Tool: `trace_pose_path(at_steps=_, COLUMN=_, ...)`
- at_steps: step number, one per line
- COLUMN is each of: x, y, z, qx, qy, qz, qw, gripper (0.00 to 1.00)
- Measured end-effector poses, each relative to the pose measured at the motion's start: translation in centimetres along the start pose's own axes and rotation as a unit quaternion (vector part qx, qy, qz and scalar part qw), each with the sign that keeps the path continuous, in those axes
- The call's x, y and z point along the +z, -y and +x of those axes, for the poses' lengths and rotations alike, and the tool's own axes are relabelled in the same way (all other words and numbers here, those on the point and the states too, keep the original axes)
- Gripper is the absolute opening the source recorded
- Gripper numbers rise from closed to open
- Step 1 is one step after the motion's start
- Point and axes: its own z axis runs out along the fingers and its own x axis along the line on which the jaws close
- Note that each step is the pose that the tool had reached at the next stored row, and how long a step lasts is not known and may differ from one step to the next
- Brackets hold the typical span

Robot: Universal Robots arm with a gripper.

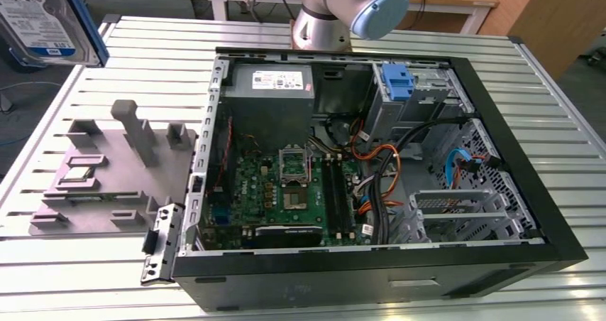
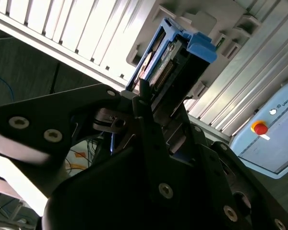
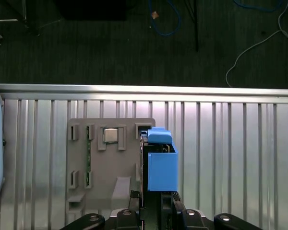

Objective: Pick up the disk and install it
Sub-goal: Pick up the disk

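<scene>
The slatted metal table (image 1: 85,278) carries the open computer case (image 1: 530,193), and a joint of the arm (image 1: 341,12) rises behind it. The grey fixture (image 3: 110,167) lies on the slats at the exterior view's left. Over its edge the gripper (image 3: 156,206) points straight down, its fingers (image 2: 145,103) clamped on the disk (image 3: 161,165), held on edge clear of the table
</scene>
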Motion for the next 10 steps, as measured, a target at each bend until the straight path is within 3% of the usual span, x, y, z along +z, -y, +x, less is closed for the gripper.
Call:
trace_pose_path(at_steps=6, x=-1.25, y=-0.02, z=-0.06, qx=0.000, qy=-0.0001, qz=-0.0001, qw=1.0000, gripper=0.35)
trace_pose_path(at_steps=10, x=-1.44, y=-0.03, z=-0.07, qx=0.000, qy=0.0000, qz=0.0000, qw=1.0000, gripper=0.35)
